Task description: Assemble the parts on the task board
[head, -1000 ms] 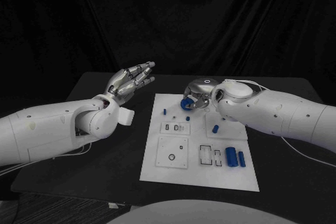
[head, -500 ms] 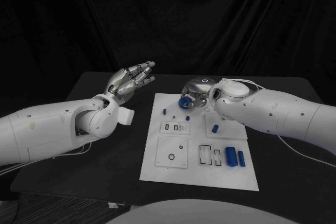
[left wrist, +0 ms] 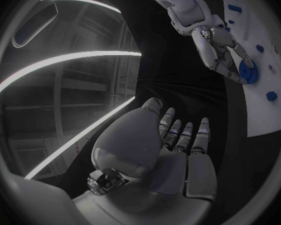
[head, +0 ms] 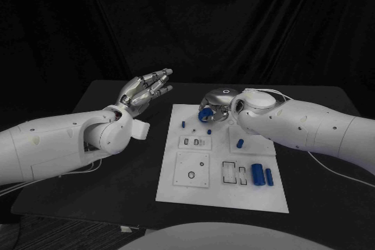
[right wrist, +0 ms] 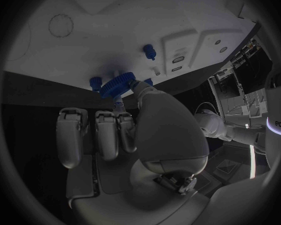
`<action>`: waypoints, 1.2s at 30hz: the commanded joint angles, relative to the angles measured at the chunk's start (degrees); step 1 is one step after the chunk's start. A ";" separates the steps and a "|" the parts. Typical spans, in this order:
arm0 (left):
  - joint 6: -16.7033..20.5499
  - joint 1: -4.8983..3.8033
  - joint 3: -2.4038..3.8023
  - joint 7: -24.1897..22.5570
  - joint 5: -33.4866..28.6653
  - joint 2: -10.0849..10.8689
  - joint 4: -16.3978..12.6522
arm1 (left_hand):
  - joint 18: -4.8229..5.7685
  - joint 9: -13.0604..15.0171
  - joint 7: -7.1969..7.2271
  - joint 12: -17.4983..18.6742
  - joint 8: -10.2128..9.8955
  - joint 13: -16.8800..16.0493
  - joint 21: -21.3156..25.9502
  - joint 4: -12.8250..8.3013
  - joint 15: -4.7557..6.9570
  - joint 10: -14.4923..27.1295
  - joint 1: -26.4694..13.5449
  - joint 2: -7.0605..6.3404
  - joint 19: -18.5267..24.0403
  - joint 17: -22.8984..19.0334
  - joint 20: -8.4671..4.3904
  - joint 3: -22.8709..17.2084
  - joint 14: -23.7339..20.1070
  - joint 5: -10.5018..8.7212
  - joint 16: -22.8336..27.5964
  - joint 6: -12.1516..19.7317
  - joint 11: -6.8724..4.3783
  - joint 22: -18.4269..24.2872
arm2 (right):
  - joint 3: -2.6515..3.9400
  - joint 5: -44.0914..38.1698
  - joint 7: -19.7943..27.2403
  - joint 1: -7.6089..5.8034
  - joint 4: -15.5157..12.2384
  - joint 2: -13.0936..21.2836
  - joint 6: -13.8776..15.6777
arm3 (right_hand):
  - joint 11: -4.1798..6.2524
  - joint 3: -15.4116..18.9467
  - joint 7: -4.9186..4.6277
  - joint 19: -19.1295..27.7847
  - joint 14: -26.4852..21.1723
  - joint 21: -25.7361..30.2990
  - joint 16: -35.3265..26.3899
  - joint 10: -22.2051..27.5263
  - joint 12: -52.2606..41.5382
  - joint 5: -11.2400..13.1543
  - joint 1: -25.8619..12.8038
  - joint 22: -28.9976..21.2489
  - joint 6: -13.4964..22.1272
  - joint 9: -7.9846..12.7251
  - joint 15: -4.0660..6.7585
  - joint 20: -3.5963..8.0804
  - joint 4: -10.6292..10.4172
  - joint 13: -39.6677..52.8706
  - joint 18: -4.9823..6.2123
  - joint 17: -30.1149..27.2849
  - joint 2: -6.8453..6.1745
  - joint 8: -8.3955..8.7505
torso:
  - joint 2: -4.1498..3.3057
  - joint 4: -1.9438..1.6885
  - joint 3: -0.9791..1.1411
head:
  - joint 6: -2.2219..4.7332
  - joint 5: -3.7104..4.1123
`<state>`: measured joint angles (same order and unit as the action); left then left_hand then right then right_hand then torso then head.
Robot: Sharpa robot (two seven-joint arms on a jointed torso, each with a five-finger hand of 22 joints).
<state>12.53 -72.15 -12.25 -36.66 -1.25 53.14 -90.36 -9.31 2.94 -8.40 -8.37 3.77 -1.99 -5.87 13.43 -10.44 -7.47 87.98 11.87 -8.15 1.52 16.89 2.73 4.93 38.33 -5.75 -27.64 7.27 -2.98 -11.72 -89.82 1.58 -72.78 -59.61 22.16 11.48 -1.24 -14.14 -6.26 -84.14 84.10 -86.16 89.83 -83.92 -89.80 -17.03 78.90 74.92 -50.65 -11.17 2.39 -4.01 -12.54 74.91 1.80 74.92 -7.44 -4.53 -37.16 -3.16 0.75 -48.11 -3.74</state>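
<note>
The white task board (head: 222,193) lies in the middle of the black table. My right hand (head: 217,104) hovers over the board's far end and pinches a blue gear (head: 205,114) between thumb and finger; the right wrist view shows this gear (right wrist: 117,84) just above the board (right wrist: 115,30), next to a small blue peg (right wrist: 149,50). My left hand (head: 147,87) is raised left of the board with its fingers stretched out and nothing in it. In the left wrist view the left hand (left wrist: 172,145) faces the right hand (left wrist: 218,50) and the gear (left wrist: 247,71).
Small blue pegs (head: 184,123) (head: 209,132) stand near the board's far end. A short blue cylinder (head: 240,143) lies on a raised plate at the right. Two long blue cylinders (head: 257,175) (head: 269,177) lie beside rectangular slots at the near right. A round hole (head: 191,175) is at the near left.
My right hand has drifted slightly to the left and toward the board's far end with the blue gear in it. The left hand has stayed still.
</note>
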 commanded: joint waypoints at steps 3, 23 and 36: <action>-0.68 0.09 0.06 -0.51 0.04 -0.11 0.05 | -0.03 0.02 -0.18 -0.24 0.32 -0.07 -0.26 -0.09 -0.42 -0.08 0.76 -0.01 -0.41 0.08 -0.12 -0.37 0.15 0.23 -0.38 -0.02 0.28 -0.09 | -0.06 0.00 -0.11 0.28 -0.53 0.40 -1.26 | 0.24 0.40 0.01 -2.41 5.90 0.22 0.17 -6.08 -0.20 0.65 -0.82 12.36 0.48 0.08 0.00 -0.05 0.03 15.09 -0.40 15.08 0.00 0.10 | 0.08 0.09 0.09 | -0.07 -0.08; -0.72 0.22 0.06 -0.26 0.04 -0.11 0.29 | -0.03 0.02 -0.18 -0.24 0.32 -0.07 -0.26 -0.09 -0.42 -0.08 0.76 -0.01 -0.41 0.08 -0.12 -0.37 0.15 0.23 -0.38 -0.02 0.28 -0.09 | -0.06 0.98 1.28 0.29 -2.64 2.53 3.57 | 1.67 3.49 1.62 -2.23 5.90 0.77 0.17 -6.08 -0.20 10.11 -3.06 12.31 13.78 4.06 1.24 1.07 -2.56 15.09 -0.28 15.08 -1.09 1.19 | 0.13 0.13 0.13 | -0.27 -0.19; -0.73 0.28 0.06 -0.19 0.04 -0.09 0.36 | 0.02 0.01 -0.20 -0.25 0.30 -0.06 -0.28 -0.18 -0.44 -0.05 0.76 -0.10 -0.45 0.07 -0.12 -0.57 0.15 0.27 -0.39 0.10 0.30 -0.08 | -0.06 1.56 1.71 0.29 -3.41 3.56 5.57 | 1.73 3.81 1.61 -2.14 5.90 0.96 0.17 -6.08 -0.20 10.79 -3.11 12.25 14.17 4.49 1.36 1.22 -3.81 15.09 -0.24 15.08 -1.31 0.90 | 0.07 0.07 0.08 | -0.14 -0.26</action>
<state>12.37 -71.94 -12.26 -36.32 -1.25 53.13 -89.94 -9.32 2.94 -8.40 -8.37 3.77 -1.97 -5.87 13.19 -10.44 -7.46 88.21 11.63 -8.15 1.51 16.89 2.49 4.93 38.33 -5.75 -27.65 7.26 -2.97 -11.79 -88.53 2.95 -72.63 -62.76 25.54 15.23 0.21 -10.31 -4.63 -84.15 83.93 -85.48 89.83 -83.94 -89.80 -6.55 76.04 74.93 -35.95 -6.68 3.39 -3.17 -16.00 74.94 1.81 74.91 -8.65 -3.58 -37.07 -3.04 0.85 -48.26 -3.97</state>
